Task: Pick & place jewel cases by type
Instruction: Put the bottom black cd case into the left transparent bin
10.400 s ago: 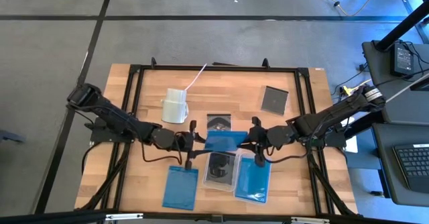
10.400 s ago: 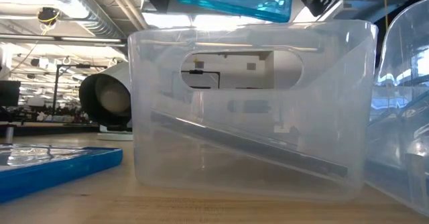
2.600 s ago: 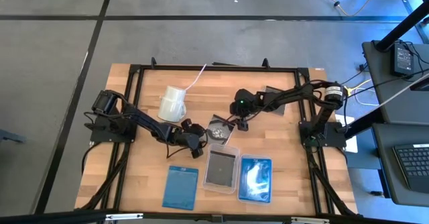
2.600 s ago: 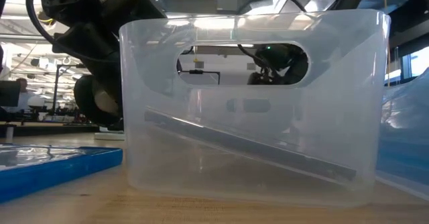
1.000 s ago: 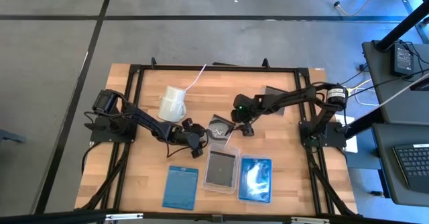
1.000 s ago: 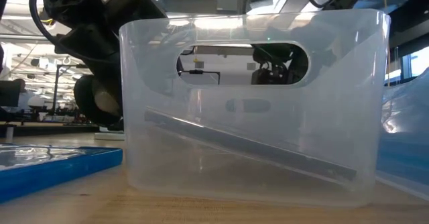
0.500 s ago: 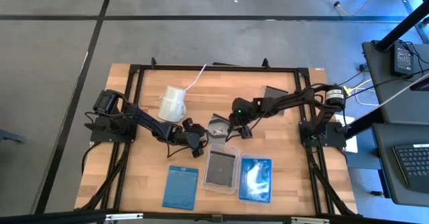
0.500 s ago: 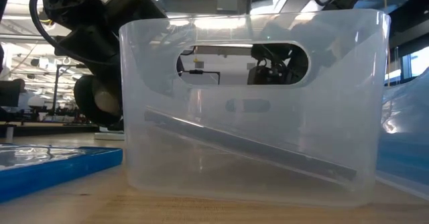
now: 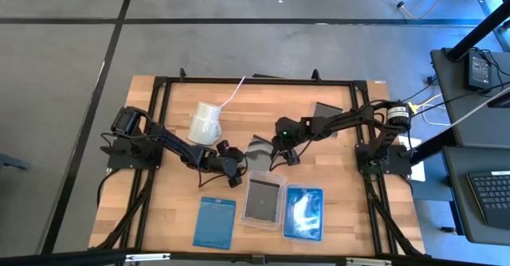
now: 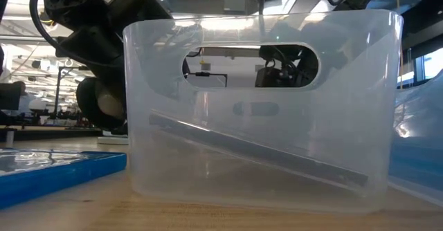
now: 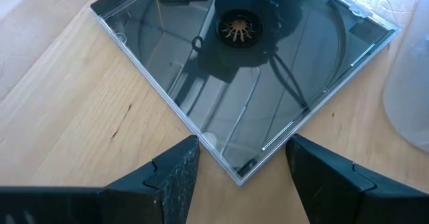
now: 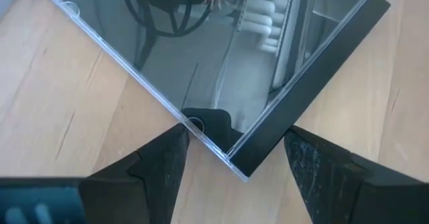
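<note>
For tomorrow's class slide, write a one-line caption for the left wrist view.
Open left gripper poised at the corner of a clear jewel case lying flat on the wooden table.

Bright overhead light, glare on clear case (image 11: 241,70).

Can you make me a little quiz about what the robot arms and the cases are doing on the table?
1. True or false: both pincers are open.
2. Which case do the left pincer and right pincer point at? A) blue case B) clear case C) grey case
3. Fill in: the white cup lies on its ____.

Key:
1. True; each straddles a corner of the case without clamping it.
2. B.
3. side.
</note>
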`<action>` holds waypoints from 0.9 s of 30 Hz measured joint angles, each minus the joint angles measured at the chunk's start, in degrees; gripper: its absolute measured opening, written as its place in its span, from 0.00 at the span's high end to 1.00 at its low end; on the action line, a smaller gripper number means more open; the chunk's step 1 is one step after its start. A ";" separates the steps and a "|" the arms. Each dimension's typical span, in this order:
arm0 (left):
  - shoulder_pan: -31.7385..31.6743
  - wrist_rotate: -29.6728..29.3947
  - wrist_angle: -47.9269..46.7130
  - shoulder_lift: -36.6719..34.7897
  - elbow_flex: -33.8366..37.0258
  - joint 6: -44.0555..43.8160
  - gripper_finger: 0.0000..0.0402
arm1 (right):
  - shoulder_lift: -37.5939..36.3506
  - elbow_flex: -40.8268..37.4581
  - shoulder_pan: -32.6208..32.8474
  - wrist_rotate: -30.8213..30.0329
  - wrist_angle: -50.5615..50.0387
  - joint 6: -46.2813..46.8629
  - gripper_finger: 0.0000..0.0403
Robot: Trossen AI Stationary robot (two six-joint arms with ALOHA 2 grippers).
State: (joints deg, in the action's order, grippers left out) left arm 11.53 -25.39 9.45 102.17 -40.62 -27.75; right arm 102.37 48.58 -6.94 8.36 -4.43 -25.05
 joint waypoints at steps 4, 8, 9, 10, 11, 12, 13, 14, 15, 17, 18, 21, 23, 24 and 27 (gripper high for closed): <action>-0.07 1.04 -0.21 -0.07 -0.02 0.00 0.46 | 0.02 0.01 0.00 1.29 0.08 -0.39 0.38; -0.11 1.15 -0.22 -0.07 -0.02 0.02 0.46 | 0.07 0.02 -0.07 3.26 0.21 1.93 0.38; -0.11 1.04 -0.22 -0.07 -0.02 0.02 0.46 | 0.09 0.02 -0.07 3.42 0.17 2.34 0.38; -0.11 0.89 -0.22 -0.07 -0.02 0.02 0.46 | 0.09 0.02 -0.07 3.54 0.15 2.49 0.38; -0.11 0.87 -0.22 -0.07 -0.02 0.02 0.46 | 0.09 0.02 -0.07 3.64 0.15 2.53 0.38; -0.11 0.90 -0.22 -0.07 -0.02 0.02 0.46 | 0.09 0.02 -0.07 3.76 0.17 2.56 0.38; -0.11 0.88 -0.22 -0.07 -0.02 0.02 0.46 | 0.09 0.02 -0.07 3.86 0.19 2.59 0.38; -0.11 0.89 -0.22 -0.07 -0.02 0.02 0.46 | 0.00 0.02 -0.07 3.89 0.18 2.62 0.38; -0.11 0.91 -0.22 -0.07 -0.02 0.02 0.46 | -0.27 0.02 -0.07 3.88 0.06 2.56 0.38; -0.11 0.94 -0.23 -0.07 -0.02 0.02 0.46 | -0.90 0.00 -0.07 3.95 -0.40 2.55 0.38; -0.11 0.95 -0.23 -0.07 -0.02 0.03 0.46 | -1.48 -0.05 -0.01 4.15 -0.86 2.55 0.38; -0.11 0.96 -0.24 -0.07 -0.02 0.04 0.46 | -3.14 -0.09 0.09 4.77 -1.48 2.51 0.38; -0.11 0.98 -0.25 -0.07 -0.02 0.04 0.46 | -3.37 -0.09 0.09 5.01 -1.75 2.52 0.38; -0.11 0.98 -0.24 -0.07 -0.02 0.04 0.46 | -3.37 -0.09 0.09 5.50 -1.85 2.60 0.38; -0.11 0.98 -0.24 -0.06 -0.02 0.04 0.46 | -3.39 -0.09 0.22 5.75 -1.84 2.97 0.38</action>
State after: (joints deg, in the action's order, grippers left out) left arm 11.42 -24.40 9.21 102.11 -40.64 -27.70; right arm 98.98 48.49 -6.72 14.11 -6.26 -22.08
